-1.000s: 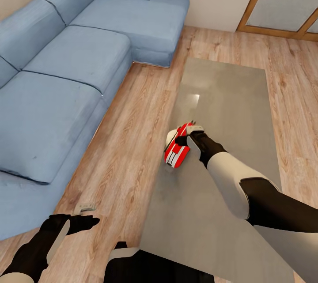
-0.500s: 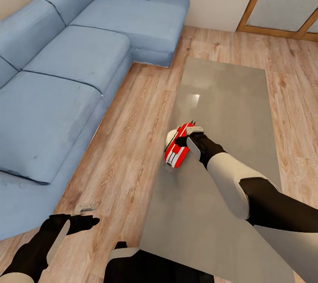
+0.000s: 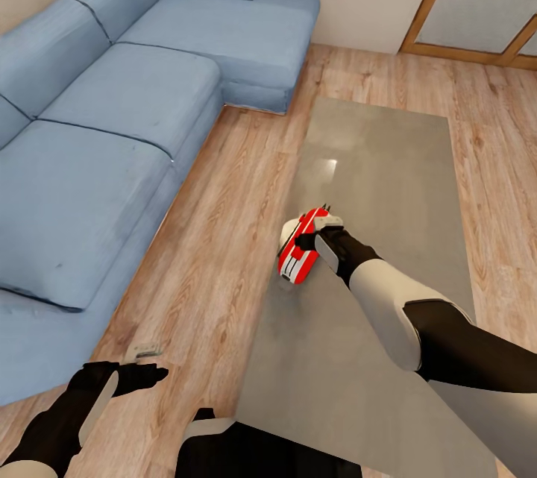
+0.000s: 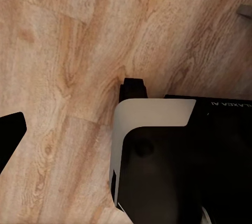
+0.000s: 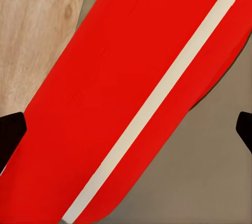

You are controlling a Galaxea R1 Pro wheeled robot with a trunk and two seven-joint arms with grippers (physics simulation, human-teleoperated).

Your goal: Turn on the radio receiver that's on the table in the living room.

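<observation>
The red radio receiver (image 3: 294, 258), with white stripes, lies tipped on the left edge of the long grey table (image 3: 373, 165) in the living room. My right gripper (image 3: 313, 230) sits on its far upper end, open. In the right wrist view the radio's red face with a white band (image 5: 131, 93) spans the space between the two black fingertips (image 5: 10, 132), very close to the camera. Dial and grille are hidden. My left gripper (image 3: 145, 362) hangs open low over the wood floor, far from the radio.
A big blue sectional sofa (image 3: 112, 127) runs along the left, with a strip of wood floor (image 3: 224, 239) between it and the table. A wood-framed glass door (image 3: 477, 8) stands at the back right. My own base (image 4: 157, 150) shows in the left wrist view.
My right gripper has shifted very slightly down onto the radio. The radio, the left arm and the camera have stayed put.
</observation>
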